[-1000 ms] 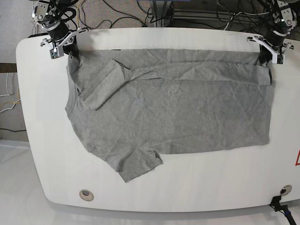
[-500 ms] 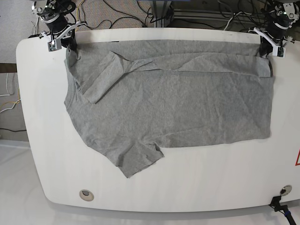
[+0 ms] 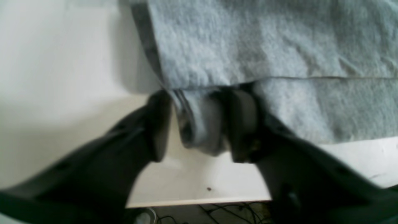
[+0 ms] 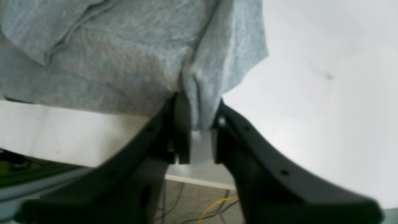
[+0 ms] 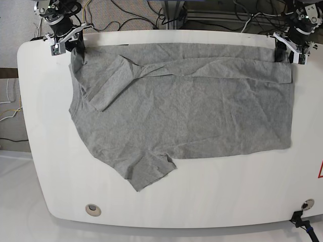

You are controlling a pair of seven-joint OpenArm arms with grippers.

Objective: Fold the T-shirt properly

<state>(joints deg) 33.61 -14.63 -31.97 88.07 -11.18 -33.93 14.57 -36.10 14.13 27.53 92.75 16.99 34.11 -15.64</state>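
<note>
The grey T-shirt (image 5: 186, 111) lies spread on the white table (image 5: 227, 196), and it covers most of the far half of the surface. Its far edge runs close to the far rim of the table. Along this edge a narrow strip of cloth is folded back onto the body, from the middle toward 2 o'clock. One sleeve (image 5: 108, 83) is folded inward and lies on the shirt near 10 o'clock. The other sleeve (image 5: 149, 174) points toward 7 o'clock and lies flat on the table. The cloth shows many small wrinkles.

The right gripper (image 5: 65, 44) is at the far corner of the shirt at 10 o'clock. In the right wrist view, the right gripper (image 4: 196, 124) has its jaws closed on a bunched fold of the T-shirt (image 4: 124, 56), and the cloth rises from between the black fingers (image 4: 236, 140).

The left gripper (image 5: 288, 50) is at the other far corner, at 2 o'clock. In the left wrist view, the left gripper (image 3: 199, 124) has a rolled bundle of the T-shirt (image 3: 279, 46) between its jaws, which are opening. This view is blurred.

Behind the far rim of the table, cables (image 5: 136, 15) lie on the floor. Two round holes are in the table near its front edge, one (image 5: 93, 209) at 7 o'clock and one (image 5: 307, 204) at 5 o'clock.
</note>
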